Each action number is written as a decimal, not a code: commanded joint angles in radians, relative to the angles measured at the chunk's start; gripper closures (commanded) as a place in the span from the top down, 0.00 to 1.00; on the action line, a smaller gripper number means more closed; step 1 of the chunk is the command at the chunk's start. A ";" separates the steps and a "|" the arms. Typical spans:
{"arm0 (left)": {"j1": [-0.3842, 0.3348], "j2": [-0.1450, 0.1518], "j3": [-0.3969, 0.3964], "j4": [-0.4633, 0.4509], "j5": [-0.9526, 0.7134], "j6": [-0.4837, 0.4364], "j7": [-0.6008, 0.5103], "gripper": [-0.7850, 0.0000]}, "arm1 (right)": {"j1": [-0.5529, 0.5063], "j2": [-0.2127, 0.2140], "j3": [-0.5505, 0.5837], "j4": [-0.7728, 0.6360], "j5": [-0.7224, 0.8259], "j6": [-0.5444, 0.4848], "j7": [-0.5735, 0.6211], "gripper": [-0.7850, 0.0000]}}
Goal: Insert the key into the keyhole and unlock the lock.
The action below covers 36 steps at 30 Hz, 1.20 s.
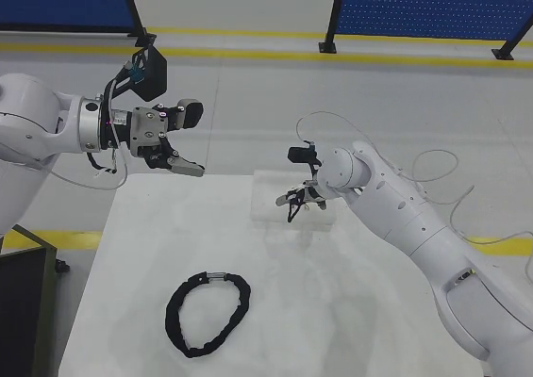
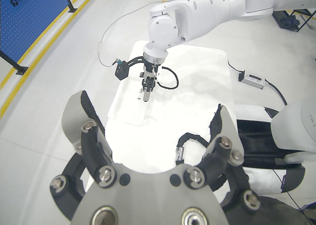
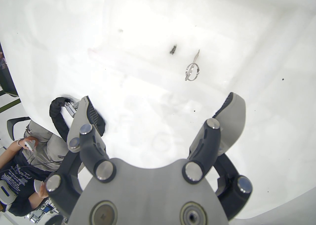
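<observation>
Currently: left gripper (image 1: 183, 168), fingers spread and empty, over the far edge of the table (image 1: 341, 311), beyond the lock (image 1: 207, 313) and to its left; the lock is a black sleeved loop with a short metal barrel, lying flat. Key (image 3: 192, 69), on a split ring, lies flat on the white surface beyond the lock and to its right, with the right gripper (image 3: 158, 97) poised over it, slightly off-centre, fingers apart and holding nothing. Recommended handling: centre over the key, descend straight and close on the ring end, leaving the blade free for the keyhole.
</observation>
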 commanded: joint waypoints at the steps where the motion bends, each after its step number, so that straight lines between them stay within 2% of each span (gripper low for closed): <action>1: 0.000 0.000 0.000 0.000 0.000 0.000 0.000 1.00 | 0.000 0.000 0.000 0.000 0.000 0.000 0.000 1.00; 11: 0.000 0.000 0.000 0.000 0.000 0.000 0.000 1.00 | -0.030 -0.012 0.021 -0.013 0.013 0.057 -0.061 1.00; 19: 0.000 0.000 0.000 0.000 0.000 0.000 0.000 1.00 | -0.026 -0.036 -0.010 -0.006 -0.058 0.109 -0.056 1.00; 23: 0.000 0.000 0.000 0.000 0.000 0.000 0.000 1.00 | -0.020 -0.048 -0.019 0.000 -0.080 0.125 -0.042 0.84; 26: 0.000 0.000 0.000 0.000 0.000 0.000 0.000 1.00 | -0.015 -0.057 -0.021 0.014 -0.093 0.137 -0.043 0.76; 30: 0.000 0.000 0.000 0.000 0.000 0.000 0.000 1.00 | -0.008 -0.071 -0.035 0.049 -0.135 0.173 -0.054 0.73; 36: 0.000 0.000 0.000 0.000 0.000 0.000 0.000 1.00 | -0.011 -0.094 -0.047 0.092 -0.161 0.196 -0.070 0.60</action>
